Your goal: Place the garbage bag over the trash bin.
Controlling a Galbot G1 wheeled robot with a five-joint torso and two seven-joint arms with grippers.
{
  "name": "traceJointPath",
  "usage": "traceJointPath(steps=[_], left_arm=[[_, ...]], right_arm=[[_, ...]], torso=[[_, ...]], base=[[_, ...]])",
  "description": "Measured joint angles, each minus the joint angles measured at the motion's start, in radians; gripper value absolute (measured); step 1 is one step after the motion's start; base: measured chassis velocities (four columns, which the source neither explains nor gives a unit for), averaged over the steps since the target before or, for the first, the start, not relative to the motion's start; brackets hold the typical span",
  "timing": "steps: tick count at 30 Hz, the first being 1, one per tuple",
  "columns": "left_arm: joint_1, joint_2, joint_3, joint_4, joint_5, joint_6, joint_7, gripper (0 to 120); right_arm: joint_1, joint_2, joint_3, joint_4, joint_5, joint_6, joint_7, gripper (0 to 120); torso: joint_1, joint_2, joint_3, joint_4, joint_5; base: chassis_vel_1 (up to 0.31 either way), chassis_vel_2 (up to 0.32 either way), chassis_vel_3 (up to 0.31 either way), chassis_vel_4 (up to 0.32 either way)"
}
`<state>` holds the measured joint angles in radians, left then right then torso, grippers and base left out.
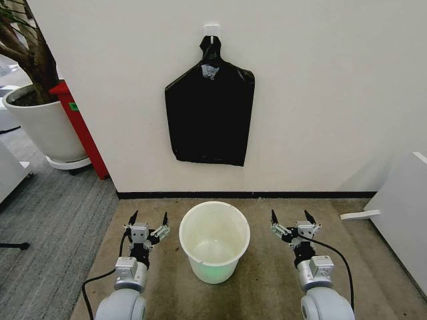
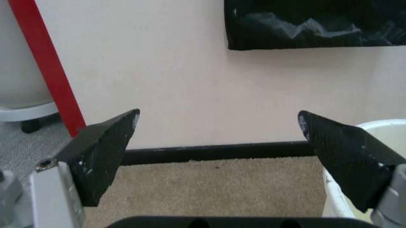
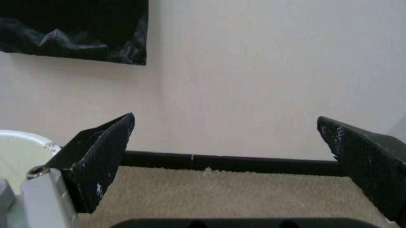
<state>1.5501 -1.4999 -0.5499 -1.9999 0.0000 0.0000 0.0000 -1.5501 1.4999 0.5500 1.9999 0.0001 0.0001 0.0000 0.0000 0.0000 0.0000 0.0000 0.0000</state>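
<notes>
Wall [image 1: 320, 87]: plain cream-white, black skirting strip along its foot. Floor: tan carpet [image 1: 267, 293] in front of the wall, grey carpet toward the left

Garbage bag [image 1: 210, 113]: hangs flat against the wall from a small white hook [image 1: 211, 29], directly above and behind the bin. Long axis vertical; gathered narrow neck up at the hook, wide body down, lower edge slightly slanted. Glossy black, crinkled; a small pale patch sits just below the neck. Lower edge well clear of the floor. Its bottom part also appears in the left wrist view [image 2: 311, 23] and the right wrist view [image 3: 70, 28]

Plant pot [image 1: 43, 127]: large, white, on a round base at the left edge of the floor, trunk and leaves above it. A red upright panel [image 1: 83, 130] stands between pot and wall. A white board [image 1: 400, 220] leans at the right edge

Trash bin [image 1: 213, 240]: round, cream-white, upright on the tan carpet near the skirting, mouth open upward, walls tapering to the base, no liner over the rim. It stands between the two grippers

Left gripper [image 1: 148, 220]: low beside the bin's left side, pointing at the wall, fingers spread wide, nothing between them; rim just beside one fingertip

Right gripper [image 1: 292, 219]: low to the bin's right, a little apart from it, also pointing at the wall, fingers spread wide, nothing held
</notes>
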Motion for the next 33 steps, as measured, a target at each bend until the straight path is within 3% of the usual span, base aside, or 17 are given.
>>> traceJointPath(steps=[33], left_arm=[[0.000,0.000,0.000,0.000,0.000,0.000,0.000,99]], right_arm=[[0.000,0.000,0.000,0.000,0.000,0.000,0.000,100]], torso=[[0.000,0.000,0.000,0.0000,0.0000]], base=[[0.000,0.000,0.000,0.000]])
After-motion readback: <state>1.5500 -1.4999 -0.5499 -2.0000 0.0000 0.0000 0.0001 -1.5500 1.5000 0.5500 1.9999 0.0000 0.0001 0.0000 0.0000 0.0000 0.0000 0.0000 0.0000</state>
